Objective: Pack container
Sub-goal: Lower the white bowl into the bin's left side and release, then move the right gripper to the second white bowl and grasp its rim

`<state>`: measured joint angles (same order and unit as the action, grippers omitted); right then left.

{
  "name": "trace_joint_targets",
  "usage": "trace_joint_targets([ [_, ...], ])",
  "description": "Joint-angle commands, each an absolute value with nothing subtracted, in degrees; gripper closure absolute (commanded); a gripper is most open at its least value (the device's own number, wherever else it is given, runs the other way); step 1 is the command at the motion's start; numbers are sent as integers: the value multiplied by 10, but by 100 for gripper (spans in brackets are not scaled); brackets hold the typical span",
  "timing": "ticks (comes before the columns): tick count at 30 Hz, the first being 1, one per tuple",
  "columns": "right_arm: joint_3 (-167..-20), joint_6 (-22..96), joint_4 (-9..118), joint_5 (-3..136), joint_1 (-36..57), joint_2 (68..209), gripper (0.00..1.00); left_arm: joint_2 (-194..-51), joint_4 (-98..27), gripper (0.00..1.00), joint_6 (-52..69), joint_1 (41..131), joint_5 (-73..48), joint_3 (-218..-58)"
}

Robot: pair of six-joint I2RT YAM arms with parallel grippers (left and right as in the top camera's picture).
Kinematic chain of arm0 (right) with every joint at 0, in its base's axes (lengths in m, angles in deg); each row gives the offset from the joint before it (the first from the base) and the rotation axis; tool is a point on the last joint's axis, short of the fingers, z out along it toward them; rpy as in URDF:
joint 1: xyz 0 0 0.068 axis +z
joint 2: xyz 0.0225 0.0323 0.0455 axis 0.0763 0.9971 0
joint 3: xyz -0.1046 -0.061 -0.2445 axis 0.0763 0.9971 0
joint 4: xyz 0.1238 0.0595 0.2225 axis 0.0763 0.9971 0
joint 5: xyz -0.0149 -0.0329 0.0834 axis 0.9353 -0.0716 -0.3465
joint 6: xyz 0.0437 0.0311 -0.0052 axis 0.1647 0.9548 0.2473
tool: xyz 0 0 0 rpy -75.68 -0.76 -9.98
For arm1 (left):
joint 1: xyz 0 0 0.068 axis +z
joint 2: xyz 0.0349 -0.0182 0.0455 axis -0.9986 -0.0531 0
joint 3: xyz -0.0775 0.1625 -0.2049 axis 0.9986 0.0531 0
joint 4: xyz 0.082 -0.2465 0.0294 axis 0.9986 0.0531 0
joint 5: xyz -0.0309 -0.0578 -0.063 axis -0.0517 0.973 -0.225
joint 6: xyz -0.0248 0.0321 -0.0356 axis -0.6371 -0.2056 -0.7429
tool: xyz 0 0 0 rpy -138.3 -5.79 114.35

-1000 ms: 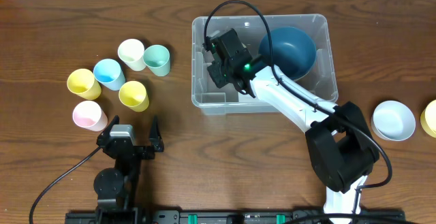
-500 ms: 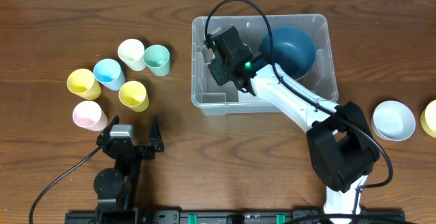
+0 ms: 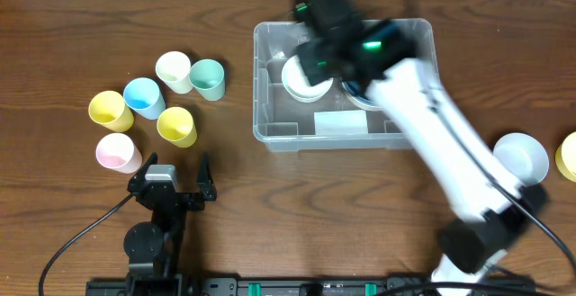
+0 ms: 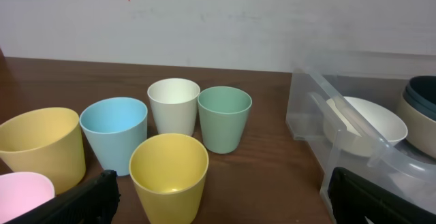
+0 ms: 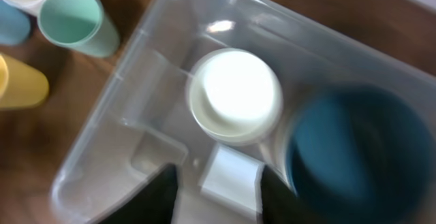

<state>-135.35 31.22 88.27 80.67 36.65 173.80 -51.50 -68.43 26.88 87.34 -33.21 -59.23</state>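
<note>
Right arm (image 3: 432, 121) motion-blurred overhead, container (image 5: 109, 115) and blue bowl (image 5: 354, 149) smeared in wrist view, yellow bowl (image 3: 569, 156) edge-cropped

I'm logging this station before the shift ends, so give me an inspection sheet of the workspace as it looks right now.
Surface: brown wooden table, no spills seen.
Job's things: clear container holds a white bowl and a dark blue bowl.
Clutter: six cups left of the container; pale bowl at the right.
Grippers: left gripper open, empty; right gripper open above the container, empty.
Cables: black cable by the left arm.
Surroundings: white wall.
</note>
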Motion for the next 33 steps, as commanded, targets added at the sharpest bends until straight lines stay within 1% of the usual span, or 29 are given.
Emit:
trace_joint_targets([
  [1, -1380, 407, 959, 835, 290, 1669, 51, -512, -665, 2, 272, 876, -324, -582],
  [7, -1379, 480, 1119, 835, 138, 1644, 51, -512, -665, 2, 272, 876, -324, -582],
  [12, -1313, 490, 1147, 829, 34, 1645, 51, -512, -665, 2, 272, 876, -324, -582],
  [22, -1093, 482, 1037, 791, -91, 1645, 53, -512, -665, 2, 272, 876, -324, -582],
  [28, -1001, 474, 961, 788, -135, 1645, 53, -512, -665, 2, 272, 876, -324, -582],
  [33, -955, 463, 919, 790, -156, 1645, 55, -512, -665, 2, 272, 876, -324, -582],
])
